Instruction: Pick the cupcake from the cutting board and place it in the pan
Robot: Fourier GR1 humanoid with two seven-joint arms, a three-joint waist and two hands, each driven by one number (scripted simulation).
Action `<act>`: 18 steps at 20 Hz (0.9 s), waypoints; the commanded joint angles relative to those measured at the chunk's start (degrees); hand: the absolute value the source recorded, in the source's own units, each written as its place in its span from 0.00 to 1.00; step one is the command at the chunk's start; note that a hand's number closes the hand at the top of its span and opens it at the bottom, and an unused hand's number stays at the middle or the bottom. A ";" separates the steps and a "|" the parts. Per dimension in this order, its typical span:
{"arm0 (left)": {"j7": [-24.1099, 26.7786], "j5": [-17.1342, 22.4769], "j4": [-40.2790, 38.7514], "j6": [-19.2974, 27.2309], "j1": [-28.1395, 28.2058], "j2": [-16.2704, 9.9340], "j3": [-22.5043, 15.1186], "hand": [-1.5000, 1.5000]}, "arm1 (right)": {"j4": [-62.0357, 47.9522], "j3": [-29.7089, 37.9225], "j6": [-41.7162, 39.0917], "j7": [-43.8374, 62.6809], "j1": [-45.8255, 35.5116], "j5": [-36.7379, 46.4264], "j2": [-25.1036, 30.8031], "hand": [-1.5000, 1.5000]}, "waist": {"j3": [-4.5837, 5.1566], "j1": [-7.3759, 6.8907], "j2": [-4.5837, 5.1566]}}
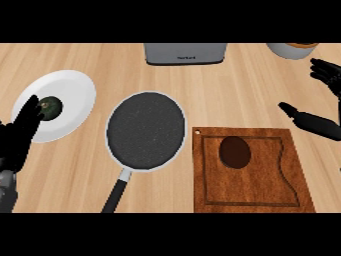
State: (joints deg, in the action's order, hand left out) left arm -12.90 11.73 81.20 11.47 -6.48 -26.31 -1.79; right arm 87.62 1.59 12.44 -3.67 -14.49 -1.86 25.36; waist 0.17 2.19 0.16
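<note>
Head view: right hand (334,107) open, fingers (328,72) spread, thumb out, holding nothing. Cupcake (234,152) sits on cutting board (250,190) just below-left of that thumb. Pan (146,131) further left, beside the board, apart from it. Left hand (9,142) open at left edge, fingers up, overlapping white plate (66,95) carrying a dark green item (51,107).

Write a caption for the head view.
Cupcake on cutting board, pan beside it, both hands open.
</note>
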 commanded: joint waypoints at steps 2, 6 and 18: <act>-0.74 -3.47 -3.23 1.71 4.06 -3.15 0.68 0.50 | 1.86 7.33 19.35 -3.20 6.34 -3.51 -16.37 1.00 | -0.57 1.22 -0.62; 0.38 -5.19 -5.16 1.18 2.32 -2.90 -0.03 0.50 | 15.11 -4.48 23.44 -12.23 21.52 6.47 -23.33 0.00 | -0.10 0.00 -0.57; 0.52 -6.01 -7.09 -0.13 -0.30 -2.42 0.61 0.50 | 27.02 -12.64 11.75 28.87 27.12 34.81 -5.24 0.00 | 0.37 -1.65 0.04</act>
State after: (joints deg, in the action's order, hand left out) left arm -12.48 6.03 74.98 11.23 -5.67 -28.92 -1.33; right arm 112.55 -10.50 30.57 13.62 11.77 26.55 14.46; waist 0.36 0.60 -0.04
